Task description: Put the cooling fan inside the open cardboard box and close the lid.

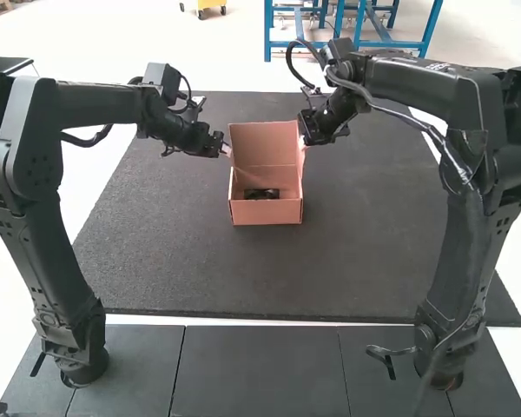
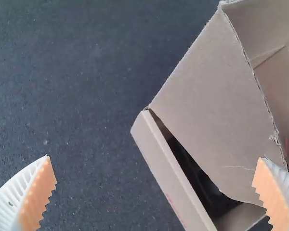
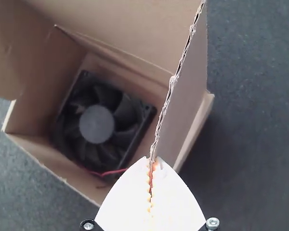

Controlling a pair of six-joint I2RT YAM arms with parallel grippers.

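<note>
The open cardboard box (image 1: pixel 266 207) stands in the middle of the black mat, its lid (image 1: pixel 265 143) upright at the back. The black cooling fan (image 3: pixel 98 127) lies flat on the box's bottom, a thin red wire at its edge; it also shows as a dark shape, the fan (image 1: pixel 262 193). My right gripper (image 1: pixel 309 132) is at the lid's right edge, and the right gripper (image 3: pixel 151 180) is shut on that torn cardboard edge. My left gripper (image 1: pixel 217 146) hovers at the lid's left side. The left gripper (image 2: pixel 154 197) is open, with a box flap (image 2: pixel 216 110) and corner ahead of it.
The black mat (image 1: pixel 156 234) covers most of the table, with bare room on every side of the box. Dark base plates (image 1: pixel 260 373) run along the near edge between the two arm bases.
</note>
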